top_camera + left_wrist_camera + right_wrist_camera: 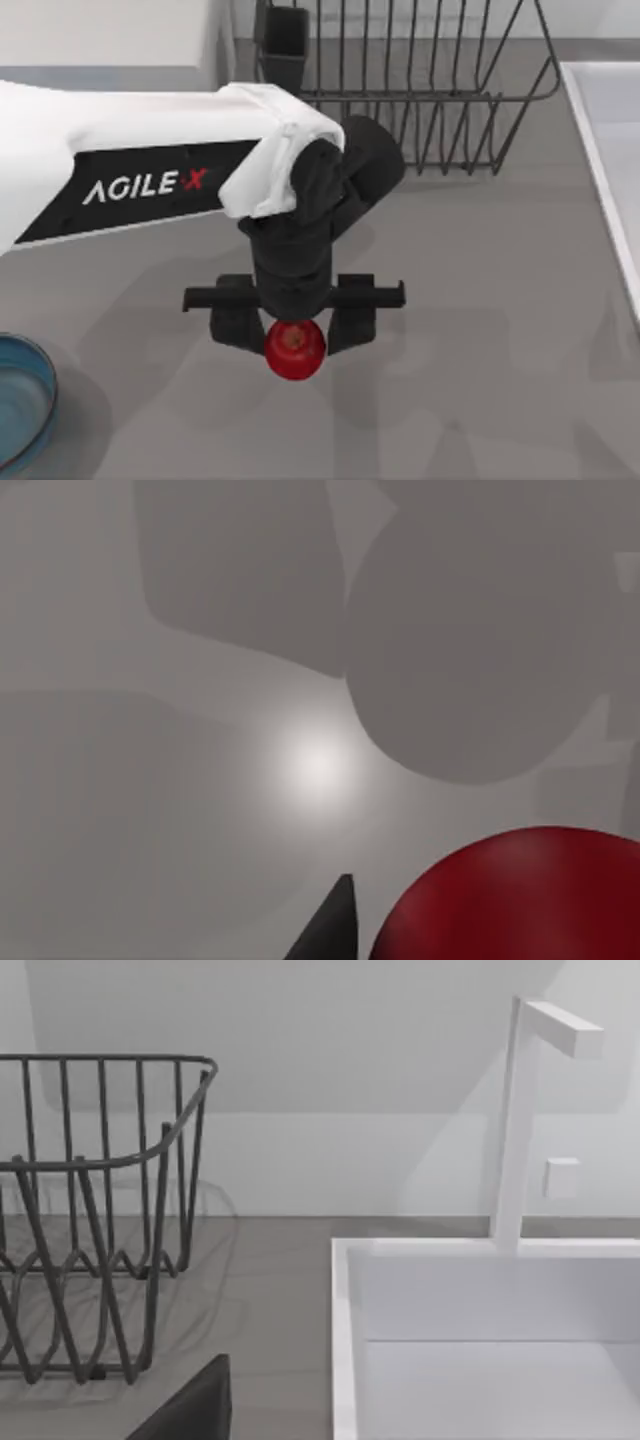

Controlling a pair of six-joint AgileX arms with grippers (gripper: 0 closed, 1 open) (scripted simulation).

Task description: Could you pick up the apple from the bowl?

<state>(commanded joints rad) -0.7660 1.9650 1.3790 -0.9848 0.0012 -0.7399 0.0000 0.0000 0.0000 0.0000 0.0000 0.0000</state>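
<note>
Grey tabletop point(480, 330) lies bare beneath my left gripper point(294, 335), clenched on the apple point(294, 350) well clear of the bowl point(22, 405); glossy skin, I judge, could slip free and roll.

I see a grey tabletop point(480, 300) with a dark wire rack point(420, 80) at the back, a white sink point(480, 1340) with faucet point(520, 1120) on the right, and a pale wall point(330, 1040) behind.
</note>
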